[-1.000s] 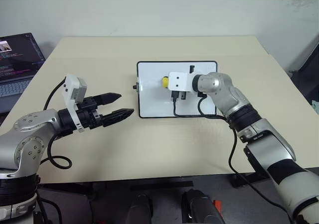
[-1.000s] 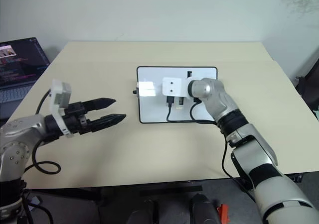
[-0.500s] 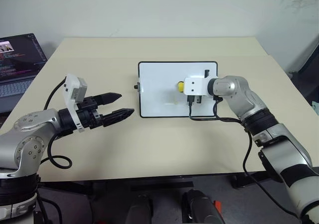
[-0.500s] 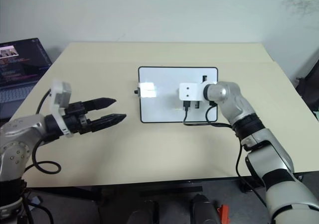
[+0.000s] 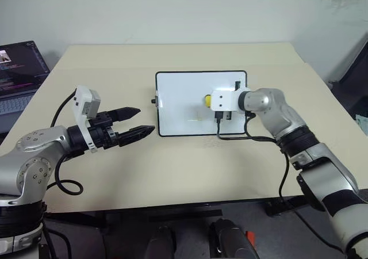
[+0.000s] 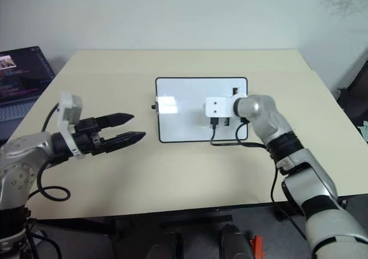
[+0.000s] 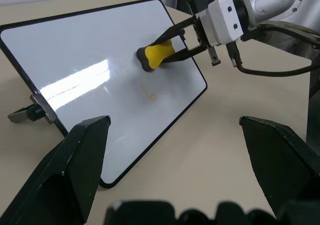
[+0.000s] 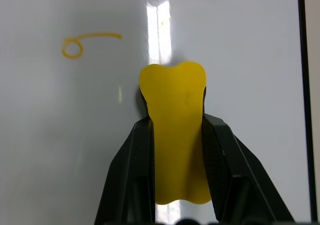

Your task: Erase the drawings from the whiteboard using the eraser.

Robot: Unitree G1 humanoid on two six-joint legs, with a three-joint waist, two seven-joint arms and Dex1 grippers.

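Note:
The whiteboard (image 5: 178,95) stands tilted in the middle of the table. My right gripper (image 8: 176,121) is shut on the yellow eraser (image 8: 175,130), whose end presses on the board's right half (image 5: 207,100). One drawing, a small yellowish loop with a tail (image 8: 75,46), sits on the board beside the eraser, toward the near edge (image 7: 149,94). My left gripper (image 5: 145,120) hovers open over the table left of the board, holding nothing.
A laptop (image 5: 17,69) with a lit screen stands off the table's far left. The right wrist's black cable (image 5: 230,135) loops over the board's near edge. Bare tabletop surrounds the board on all sides.
My right gripper has swept the eraser to the right across the board. The left arm has stayed still. The view shifted slightly.

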